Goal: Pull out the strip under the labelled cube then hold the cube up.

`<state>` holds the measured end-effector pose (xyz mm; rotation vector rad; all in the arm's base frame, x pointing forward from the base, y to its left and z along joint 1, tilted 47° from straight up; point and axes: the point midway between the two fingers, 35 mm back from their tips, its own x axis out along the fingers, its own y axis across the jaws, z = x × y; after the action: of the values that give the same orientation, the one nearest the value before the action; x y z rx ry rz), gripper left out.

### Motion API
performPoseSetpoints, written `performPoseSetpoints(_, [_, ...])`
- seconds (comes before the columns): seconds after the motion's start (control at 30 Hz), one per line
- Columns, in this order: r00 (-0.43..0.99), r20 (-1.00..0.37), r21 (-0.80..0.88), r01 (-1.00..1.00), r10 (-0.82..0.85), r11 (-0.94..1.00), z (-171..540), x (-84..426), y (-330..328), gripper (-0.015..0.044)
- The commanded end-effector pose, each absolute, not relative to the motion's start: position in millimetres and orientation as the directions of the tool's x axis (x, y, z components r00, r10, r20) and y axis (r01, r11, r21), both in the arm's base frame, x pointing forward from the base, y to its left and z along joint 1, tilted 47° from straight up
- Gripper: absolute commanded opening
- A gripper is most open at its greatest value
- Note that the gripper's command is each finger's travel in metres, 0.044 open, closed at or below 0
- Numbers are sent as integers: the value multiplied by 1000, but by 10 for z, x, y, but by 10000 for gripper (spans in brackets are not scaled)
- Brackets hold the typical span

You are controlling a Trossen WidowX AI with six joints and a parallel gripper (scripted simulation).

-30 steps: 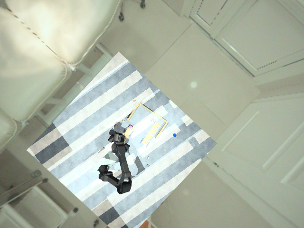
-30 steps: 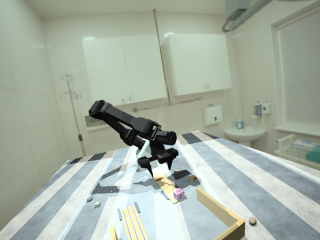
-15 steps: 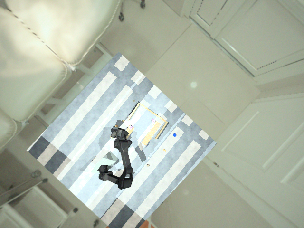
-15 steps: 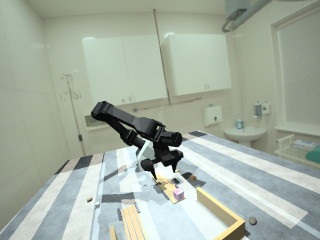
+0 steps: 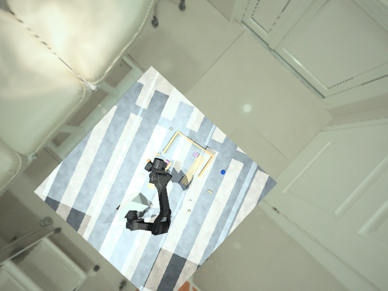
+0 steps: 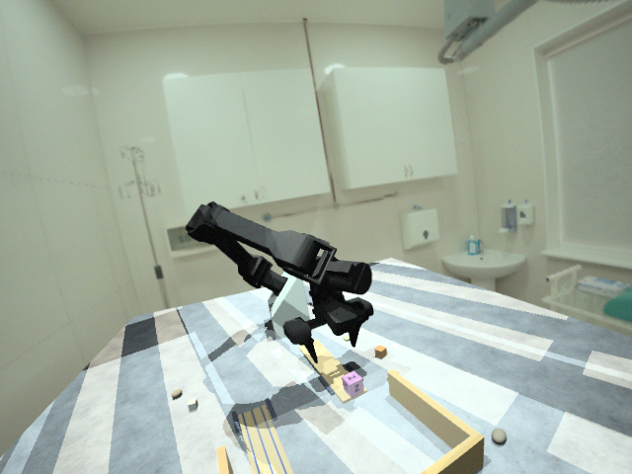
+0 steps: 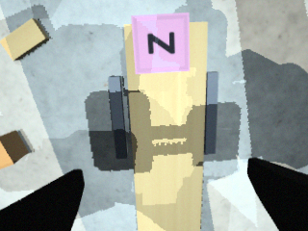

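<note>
Pink cube (image 7: 160, 42) marked N sits at one end of a pale yellow strip (image 7: 167, 159) on the desk (image 6: 459, 326). Above the strip, the claw (image 6: 333, 344) hangs spread wide, holding nothing. Small, rigid and probably light, the cube should take a pinch across 2 opposite flat sides, squarely, as smooth faces may slip.
</note>
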<state>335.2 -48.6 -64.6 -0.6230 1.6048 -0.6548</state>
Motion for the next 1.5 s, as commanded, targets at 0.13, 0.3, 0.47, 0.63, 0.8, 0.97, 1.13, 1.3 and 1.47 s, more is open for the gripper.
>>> performPoseSetpoints(0.13, [-116,-686,-720,-31,-718,693,-634,3627,-478,440])
performPoseSetpoints(0.3, [-115,-686,-720,-30,-718,693,-630,3771,-471,440])
performPoseSetpoints(0.47, [-115,-686,-720,-30,-718,693,-622,3913,-465,440])
performPoseSetpoints(0.63, [-114,-686,-721,-29,-718,693,-609,4018,-460,440])
performPoseSetpoints(0.8, [-114,-686,-720,-29,-718,693,-636,4016,-487,335])
performPoseSetpoints(0.97, [-114,-686,-720,-29,-718,693,-693,4011,-547,250])
performPoseSetpoints(1.13, [-114,-686,-720,-29,-718,693,-751,4004,-606,250])
performPoseSetpoints(1.3, [-114,-686,-721,-29,-719,693,-807,3995,-665,250])
performPoseSetpoints(1.47, [-114,-686,-721,-30,-719,692,-863,3984,-724,250])
